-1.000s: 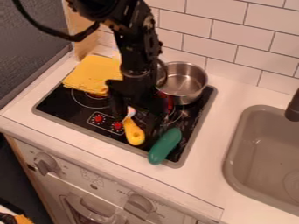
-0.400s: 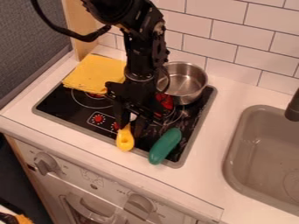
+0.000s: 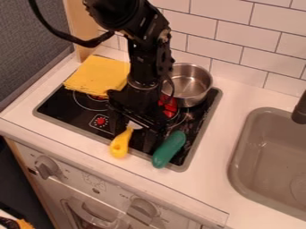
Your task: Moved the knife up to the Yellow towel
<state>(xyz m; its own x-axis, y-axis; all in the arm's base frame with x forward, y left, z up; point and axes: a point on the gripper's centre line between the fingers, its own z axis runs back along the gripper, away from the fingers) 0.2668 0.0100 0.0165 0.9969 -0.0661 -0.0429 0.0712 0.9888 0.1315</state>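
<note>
"As I look down at the stove (image 3: 83, 120), where is the knife (image 3: 121, 145)?"

"At the front, well apart from the yellow towel (image 3: 99, 75). Its yellow handle reaches over the stove's front rim, and its pale blade points back and to the right, under the gripper (image 3: 133, 137)."

"And the jaws, have they got it?"

"They look wide to me, one to each side of the knife, with the blade end in between. The black arm (image 3: 143, 60) comes down from the top, in front of the pot (image 3: 194, 82)."

"What about the towel?"

"Folded flat at the back left, partly on the stove and partly on the white worktop (image 3: 239, 96). The shiny pot sits at the back right, just beside a red patch (image 3: 170, 105)."

"And that green thing (image 3: 169, 149)?"

"Long and rounded, lying slantwise at the front right, to the right of the knife. Farther right is the grey sink (image 3: 239, 154), with a dark tap (image 3: 300, 110) at its edge."
</note>
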